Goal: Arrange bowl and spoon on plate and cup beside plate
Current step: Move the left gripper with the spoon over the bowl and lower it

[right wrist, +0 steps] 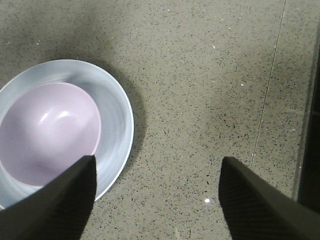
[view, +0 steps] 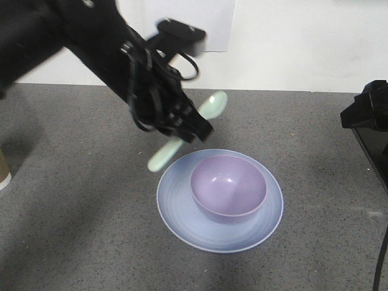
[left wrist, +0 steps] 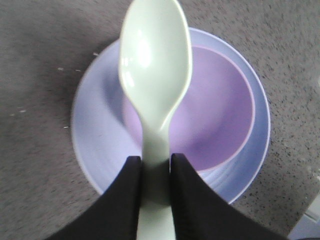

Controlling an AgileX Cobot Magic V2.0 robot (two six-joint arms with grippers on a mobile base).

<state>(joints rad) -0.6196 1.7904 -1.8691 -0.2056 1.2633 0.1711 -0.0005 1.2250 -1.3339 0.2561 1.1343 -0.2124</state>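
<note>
Left tool [left wrist: 155, 159] grasping the spoon [left wrist: 156, 65] by its handle, near the bowl [view: 228, 185] resting on the plate [view: 182, 212]; right tool [right wrist: 157, 162] released.

Cup [view: 3, 173] cut by left edge; spoon [view: 213, 104] middle hidden behind blurred left tool [view: 193, 128].

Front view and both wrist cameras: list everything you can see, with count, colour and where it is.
plate: one, pale blue, on the table
bowl: one, lilac, upright on the plate
spoon: one, mint green, in the air near the plate, held by its handle
cup: one, brown with white band, left edge of front view, mostly cut off
table: one, grey speckled
wall: one, white, behind the table
left gripper: one, black, shut on the spoon
right gripper: one, black, open, empty, above the table beside the plate
</note>
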